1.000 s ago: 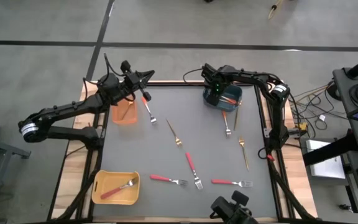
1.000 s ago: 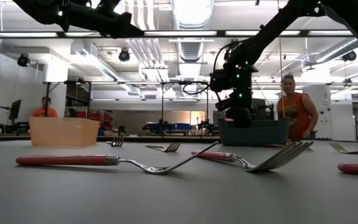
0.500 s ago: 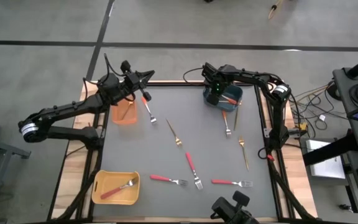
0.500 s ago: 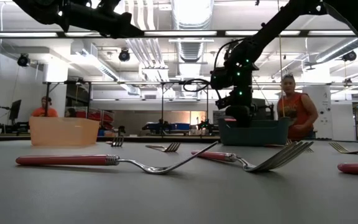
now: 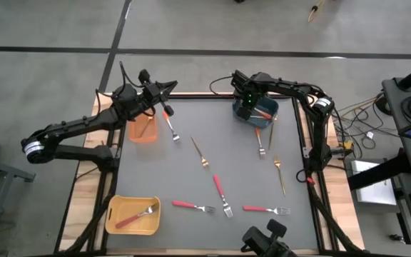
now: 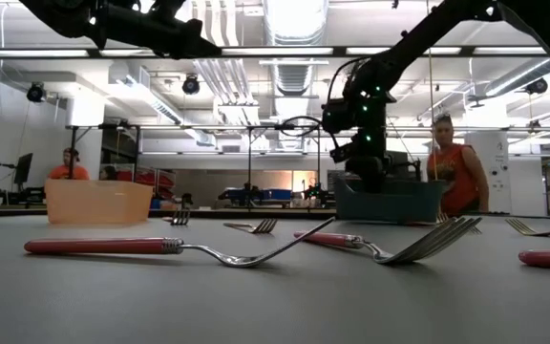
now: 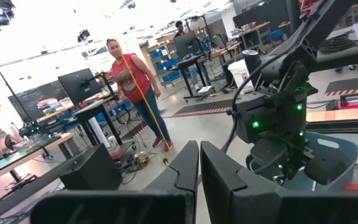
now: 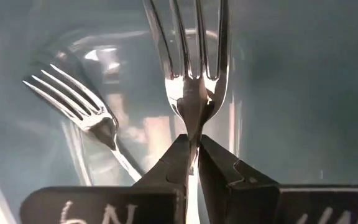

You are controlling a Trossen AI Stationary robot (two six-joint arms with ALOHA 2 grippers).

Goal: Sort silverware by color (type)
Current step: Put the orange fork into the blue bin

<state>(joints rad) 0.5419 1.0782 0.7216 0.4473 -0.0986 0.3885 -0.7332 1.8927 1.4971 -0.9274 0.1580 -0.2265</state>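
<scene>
Translucent blue-grey bin [image 8: 291, 93] behind right end effector [image 8: 191, 163], pinching shiny fork [image 8: 191, 74].

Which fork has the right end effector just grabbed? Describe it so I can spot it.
Find the blue-grey bin at the table's far right corner. The right end effector is over it, shut on a fork by the neck, tines pointing away. The other fork lies loose beside it.
</scene>
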